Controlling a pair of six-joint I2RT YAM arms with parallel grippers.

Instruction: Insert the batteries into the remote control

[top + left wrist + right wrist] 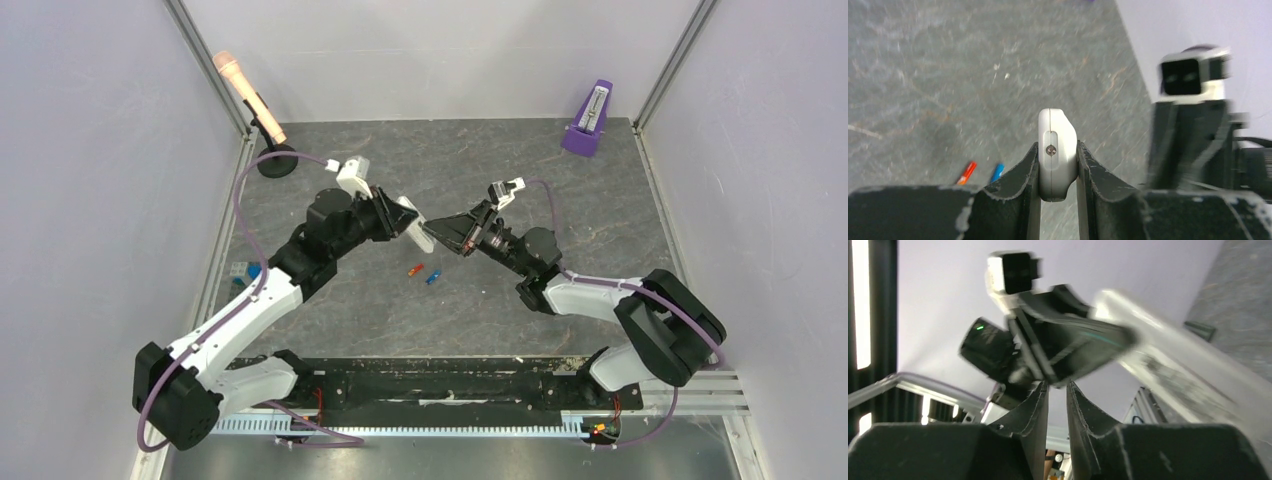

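Above the middle of the grey surface the two arms meet tip to tip. The left hand is clamped on the remote control, and in its wrist view the white handset stands on edge between the two black fingers, a small screw facing the lens.

The right hand sits just beside the remote, at its 3 o'clock. In its own wrist view that hand is narrow, with a slim gap between the fingers. The picture is blurred and I see nothing in the gap.

The batteries lie on the surface at 6 o'clock from the remote, near it but not touching. The red-orange one is on the left and the blue one just beside it at 4 o'clock.

A purple metronome stands at the surface's 1 o'clock corner, a microphone on a stand at 11 o'clock.
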